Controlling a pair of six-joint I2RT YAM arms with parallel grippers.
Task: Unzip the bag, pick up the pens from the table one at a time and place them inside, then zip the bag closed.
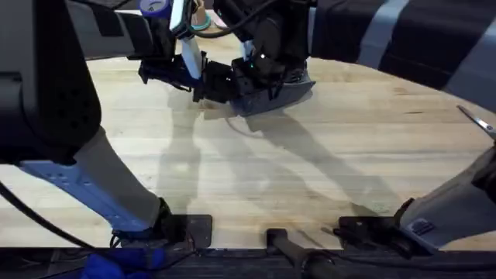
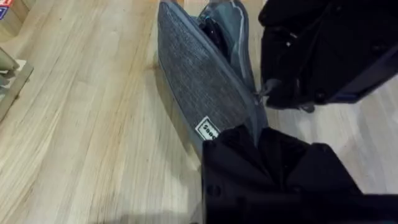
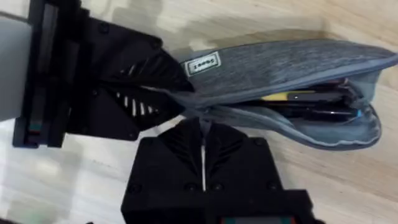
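The left tool (image 3: 165,93) is clamped on one end of the bag (image 3: 292,65), next to its small white label (image 3: 202,63). The right tool (image 3: 202,127) is closed on the zipper at that same end. The bag lies at the far middle of the worktop (image 1: 310,163), its zipper partly open, and pens (image 3: 311,106) show inside the gap. A pair of scissors (image 1: 479,121) lies at the worktop's right edge.

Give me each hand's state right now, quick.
Left hand: shut on the end of the bag, next to its label.
Right hand: shut at the bag's zipper, which is partly open with pens inside.
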